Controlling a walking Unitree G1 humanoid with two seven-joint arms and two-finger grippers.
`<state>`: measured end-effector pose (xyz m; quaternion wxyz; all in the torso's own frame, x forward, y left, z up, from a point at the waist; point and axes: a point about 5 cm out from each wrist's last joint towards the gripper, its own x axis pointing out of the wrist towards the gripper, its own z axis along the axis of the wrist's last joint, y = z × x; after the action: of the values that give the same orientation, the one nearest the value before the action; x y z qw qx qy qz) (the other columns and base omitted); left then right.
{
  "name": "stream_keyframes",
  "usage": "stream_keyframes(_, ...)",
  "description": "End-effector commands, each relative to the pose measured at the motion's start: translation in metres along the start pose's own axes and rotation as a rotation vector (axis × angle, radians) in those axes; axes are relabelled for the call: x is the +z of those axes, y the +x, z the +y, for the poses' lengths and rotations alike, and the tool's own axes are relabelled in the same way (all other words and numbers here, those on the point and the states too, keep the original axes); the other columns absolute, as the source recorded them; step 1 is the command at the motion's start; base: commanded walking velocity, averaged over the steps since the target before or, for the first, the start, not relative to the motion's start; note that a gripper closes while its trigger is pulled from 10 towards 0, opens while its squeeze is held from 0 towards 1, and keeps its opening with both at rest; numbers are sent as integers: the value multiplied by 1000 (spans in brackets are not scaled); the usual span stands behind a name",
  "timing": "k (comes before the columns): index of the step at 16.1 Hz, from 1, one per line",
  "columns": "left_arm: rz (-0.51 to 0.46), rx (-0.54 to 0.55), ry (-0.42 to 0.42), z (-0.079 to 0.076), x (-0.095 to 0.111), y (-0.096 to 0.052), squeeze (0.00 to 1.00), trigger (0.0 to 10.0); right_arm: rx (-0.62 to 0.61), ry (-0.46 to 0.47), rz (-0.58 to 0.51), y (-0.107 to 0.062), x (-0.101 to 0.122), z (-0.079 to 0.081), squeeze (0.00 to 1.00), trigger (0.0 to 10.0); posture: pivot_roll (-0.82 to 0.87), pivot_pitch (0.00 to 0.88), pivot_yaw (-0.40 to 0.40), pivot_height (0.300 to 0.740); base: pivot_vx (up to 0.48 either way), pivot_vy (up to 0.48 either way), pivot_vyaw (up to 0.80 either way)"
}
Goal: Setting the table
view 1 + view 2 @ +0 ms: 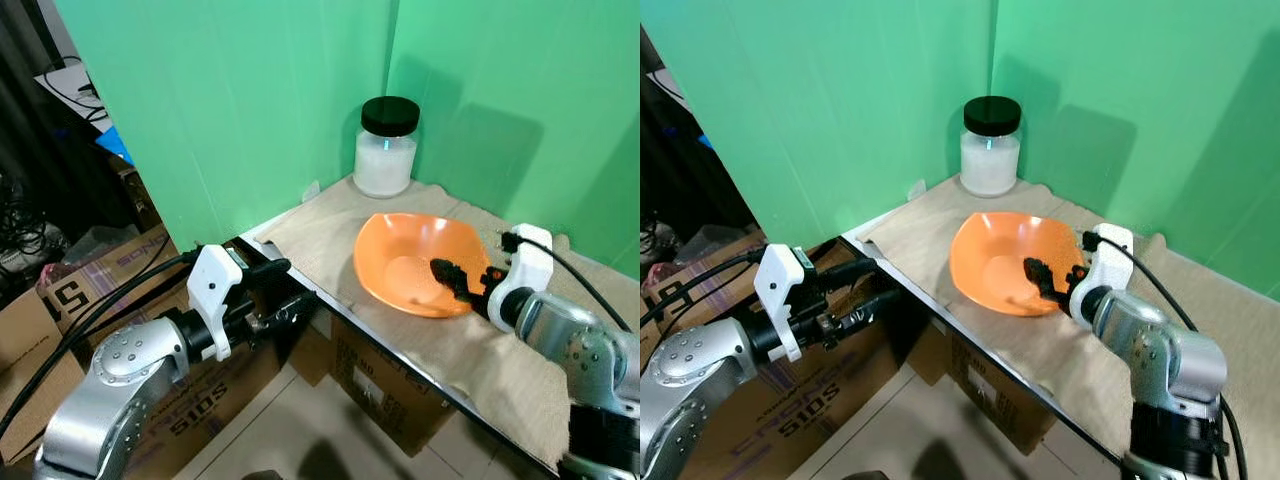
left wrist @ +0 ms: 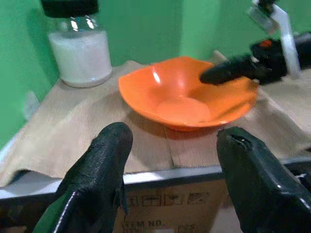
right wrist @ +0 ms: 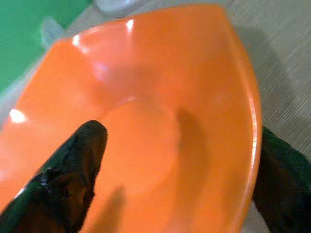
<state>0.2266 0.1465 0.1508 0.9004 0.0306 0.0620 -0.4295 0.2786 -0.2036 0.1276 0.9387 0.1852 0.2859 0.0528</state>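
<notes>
An orange bowl (image 1: 410, 260) sits on a burlap cloth (image 1: 310, 230) that covers the table corner. My right gripper (image 1: 465, 285) is open and straddles the bowl's right rim. In the right wrist view one black finger (image 3: 73, 170) reaches inside the bowl (image 3: 160, 97) while the other (image 3: 284, 174) stays outside the rim. My left gripper (image 1: 285, 288) is open, held just off the table's left edge and pointing toward the bowl (image 2: 184, 92); nothing is between its fingers (image 2: 104, 160).
A glass jar (image 1: 385, 145) with a black lid and white contents stands at the back corner against the green walls (image 1: 230, 90). Cardboard boxes (image 1: 375, 385) sit under the table and at the left on the floor. Cables and clutter lie at far left.
</notes>
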Motion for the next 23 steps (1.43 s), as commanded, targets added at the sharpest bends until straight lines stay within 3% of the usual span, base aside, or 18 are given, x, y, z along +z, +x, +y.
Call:
stream_keyframes(1,2,-25,4,-2,3,-2,0,10000,2,47,10,0,1,-2,0,0,1,0,47,740,0,0,0)
stream_keyframes(4,17,-62,-2,-4,3,-5,0,10000,10,124,38,0,-1,-4,0,0,3,0,45,740,0,0,0)
stream_keyframes(8,26,-67,4,-2,3,-6,0,10000,20,161,70,1,-5,-2,0,0,4,0,44,740,0,0,0)
stream_keyframes(23,40,-58,20,0,2,-7,0,10000,0,214,85,1,-7,-4,0,0,8,0,44,740,0,0,0)
